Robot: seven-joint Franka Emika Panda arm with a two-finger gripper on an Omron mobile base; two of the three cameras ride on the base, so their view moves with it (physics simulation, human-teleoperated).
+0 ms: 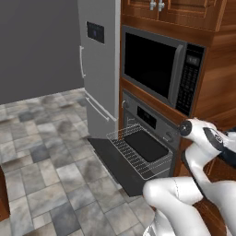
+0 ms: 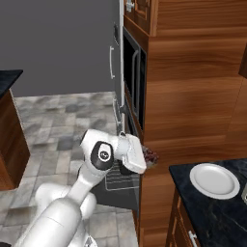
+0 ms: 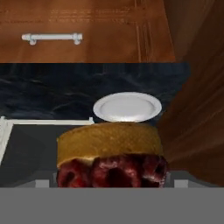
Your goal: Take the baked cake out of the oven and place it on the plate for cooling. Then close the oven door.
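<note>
The baked cake, golden on top with dark red fruit below, hangs in the air close in front of the hand camera. From the right base it shows as a small reddish lump at the tip of my gripper, which is shut on it beside the wooden cabinet side. The white plate lies on the dark counter to the right, and in the hand view this plate sits just beyond the cake. The oven stands with its oven door dropped open and the wire rack pulled out.
A flat black tray rests on the rack. The microwave is above the oven, with the steel fridge to its left. A tall wooden cabinet side stands between the oven and the counter. A sink edge lies left of the plate.
</note>
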